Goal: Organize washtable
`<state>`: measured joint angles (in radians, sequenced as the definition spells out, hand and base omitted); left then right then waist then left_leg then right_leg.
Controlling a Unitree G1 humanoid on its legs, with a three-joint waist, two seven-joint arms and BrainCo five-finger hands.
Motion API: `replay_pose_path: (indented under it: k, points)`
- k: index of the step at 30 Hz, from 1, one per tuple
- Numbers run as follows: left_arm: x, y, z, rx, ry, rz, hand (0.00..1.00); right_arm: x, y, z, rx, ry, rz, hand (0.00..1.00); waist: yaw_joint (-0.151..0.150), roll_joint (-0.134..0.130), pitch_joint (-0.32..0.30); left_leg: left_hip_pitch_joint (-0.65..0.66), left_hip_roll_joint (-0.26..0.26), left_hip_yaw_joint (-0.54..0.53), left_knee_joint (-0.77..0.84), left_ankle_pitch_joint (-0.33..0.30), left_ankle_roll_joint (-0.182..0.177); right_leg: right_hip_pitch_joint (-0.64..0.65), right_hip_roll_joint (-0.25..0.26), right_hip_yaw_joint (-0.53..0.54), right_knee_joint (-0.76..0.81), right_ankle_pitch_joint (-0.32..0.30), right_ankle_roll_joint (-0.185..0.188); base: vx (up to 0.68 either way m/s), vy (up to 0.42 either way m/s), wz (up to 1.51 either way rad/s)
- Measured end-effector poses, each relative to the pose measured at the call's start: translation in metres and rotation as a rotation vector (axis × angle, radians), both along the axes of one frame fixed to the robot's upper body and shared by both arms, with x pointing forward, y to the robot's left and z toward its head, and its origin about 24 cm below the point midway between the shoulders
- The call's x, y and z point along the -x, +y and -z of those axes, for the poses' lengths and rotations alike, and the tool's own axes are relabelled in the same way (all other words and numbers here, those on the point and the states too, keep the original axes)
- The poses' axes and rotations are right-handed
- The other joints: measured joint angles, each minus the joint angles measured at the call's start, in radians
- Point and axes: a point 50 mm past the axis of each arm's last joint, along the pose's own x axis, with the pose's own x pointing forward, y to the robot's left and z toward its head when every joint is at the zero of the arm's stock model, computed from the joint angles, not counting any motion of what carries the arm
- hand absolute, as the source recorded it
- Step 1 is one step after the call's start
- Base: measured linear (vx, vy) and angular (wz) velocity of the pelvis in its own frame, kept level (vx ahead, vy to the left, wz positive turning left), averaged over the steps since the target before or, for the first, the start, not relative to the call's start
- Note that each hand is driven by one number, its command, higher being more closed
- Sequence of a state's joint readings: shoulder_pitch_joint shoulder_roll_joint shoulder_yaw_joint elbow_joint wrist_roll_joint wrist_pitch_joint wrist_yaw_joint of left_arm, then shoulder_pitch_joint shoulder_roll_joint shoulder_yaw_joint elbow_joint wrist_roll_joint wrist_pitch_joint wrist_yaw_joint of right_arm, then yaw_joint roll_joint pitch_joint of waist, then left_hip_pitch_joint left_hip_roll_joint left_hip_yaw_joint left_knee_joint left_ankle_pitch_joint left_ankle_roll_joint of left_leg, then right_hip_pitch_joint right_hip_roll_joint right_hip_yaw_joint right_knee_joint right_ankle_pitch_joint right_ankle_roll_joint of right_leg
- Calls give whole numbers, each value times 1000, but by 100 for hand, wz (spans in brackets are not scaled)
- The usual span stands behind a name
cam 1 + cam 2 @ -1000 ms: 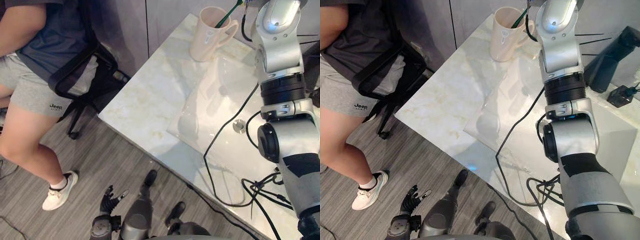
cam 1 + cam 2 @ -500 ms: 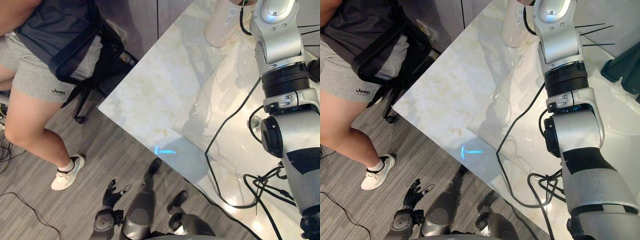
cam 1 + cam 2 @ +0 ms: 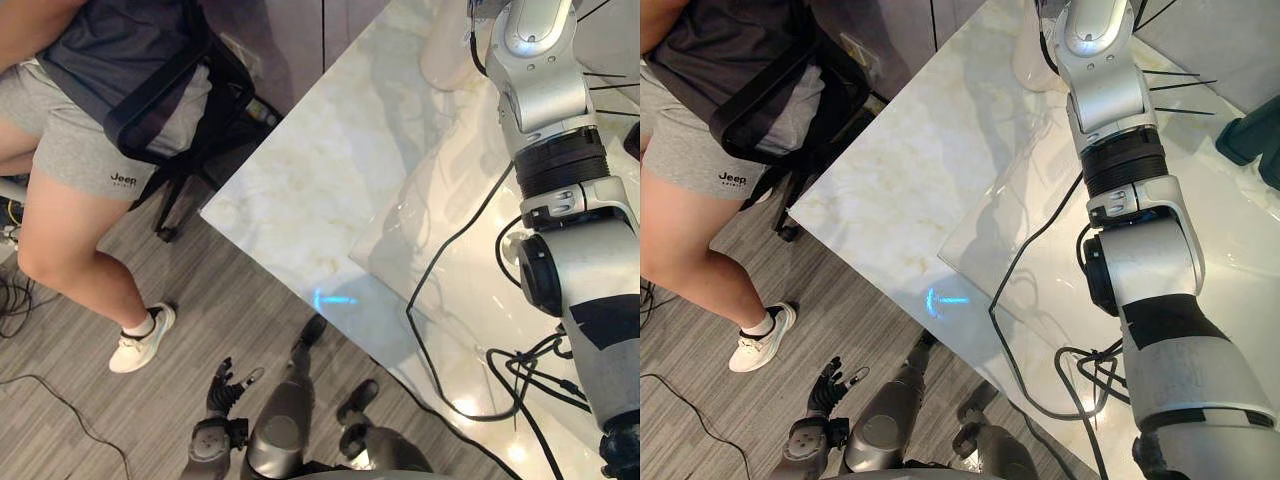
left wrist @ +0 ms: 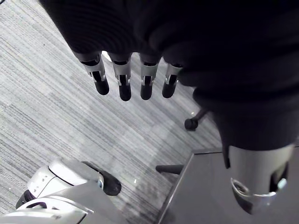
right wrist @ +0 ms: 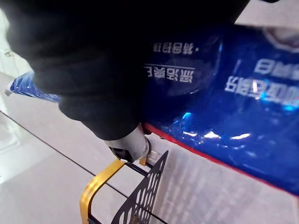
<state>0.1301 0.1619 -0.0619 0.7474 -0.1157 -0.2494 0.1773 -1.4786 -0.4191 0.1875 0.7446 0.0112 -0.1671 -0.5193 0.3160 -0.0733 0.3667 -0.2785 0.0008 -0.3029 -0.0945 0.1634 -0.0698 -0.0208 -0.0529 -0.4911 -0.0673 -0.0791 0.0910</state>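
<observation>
Two hands sit very differently for this job. Far left, a person (image 3: 70,170) sits in a black chair (image 3: 170,95), well clear of the marble worktop (image 3: 320,190). Our left hand (image 3: 225,385) hangs low over the floor beside the worktop's near corner, fingers (image 4: 121,81) straight and apart, holding nothing and well away from anything to be tidied.

Moving right, our right arm stretches up across the worktop, past the cream cup (image 3: 445,60) at the far edge. In its wrist view the right hand (image 5: 103,84) lies directly against a glossy blue pack (image 5: 233,116) with a red edge. The pack's long axis runs crosswise to the hand, one end poking out beyond the dark cover. We see the thumb (image 5: 132,145) at that red edge, but we cannot tell whether the fingers are closed round the pack.

Just beside the thumb stands a black perforated basket (image 5: 140,196) with a yellow handle (image 5: 96,186). We judge the right hand far nearer, and that the pack goes into that basket.
</observation>
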Motion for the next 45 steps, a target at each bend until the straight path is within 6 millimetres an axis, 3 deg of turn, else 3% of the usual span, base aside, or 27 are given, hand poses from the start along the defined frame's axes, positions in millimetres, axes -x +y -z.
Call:
replay_pose_path:
  k: [15, 20, 22, 29, 33, 36, 38, 41, 45]
  points:
    - [1, 0, 1, -3, 11, 0, 0, 0, 8, 3, 5, 2, -22, 0, -4, 0, 0, 37, 0, -6, 0, 0, 0, 26, -5, -5, 33, -20, -3, -3, 5, 1]
    - [2, 1, 2, -13, 18, 9, 0, -2, 2, 18, -26, 15, -32, 0, -12, -1, 0, 50, 1, -7, 0, 2, -3, 37, -5, -5, 39, -21, -1, -24, 21, 0]
    - [4, 2, 3, -17, 31, 9, 0, -3, 6, 21, -29, 25, -42, 0, -28, -1, -1, 53, 3, -7, 0, 4, -5, 37, -5, -3, 43, -21, -2, -15, 11, -2]
    - [4, 3, 4, -25, 39, 16, 0, -6, 2, 31, -31, 46, -30, 0, -31, -6, -4, 72, 9, -4, 0, 5, -6, 53, -2, 0, 48, -24, -3, -36, 13, -1]
    - [6, 5, 5, -39, 59, 26, 0, 11, 2, 23, -37, -46, -60, 0, -48, -16, -12, 74, 11, 1, 0, 5, -7, 57, 0, 0, 47, -24, -3, -8, 1, 0]
    - [14, 12, 9, -64, 101, 26, 0, 29, 4, 14, 54, -139, -65, 0, -86, -46, -49, 84, 12, 11, 0, 5, -7, 63, 0, 10, 43, -23, -3, -3, 17, -8]
    - [17, 16, 10, -70, 118, 20, 0, 38, 3, 15, 126, -176, -66, 0, -92, -62, -73, 94, 15, 31, 0, 5, -7, 66, -2, 31, 43, -23, -4, -9, 19, -24]
    - [26, 21, 15, -78, 156, -3, 0, 62, 1, 20, 262, -263, -93, 0, -133, -76, -129, 120, 21, 66, -1, 3, -8, 69, -3, 61, 40, -19, -9, -55, 12, -35]
    - [47, 25, 21, -83, 216, -19, 0, 92, -21, 35, 440, -341, -63, 0, -188, -77, -205, 154, 40, 126, -2, -13, -5, 72, 2, 123, 38, -12, -17, -64, 14, -47]
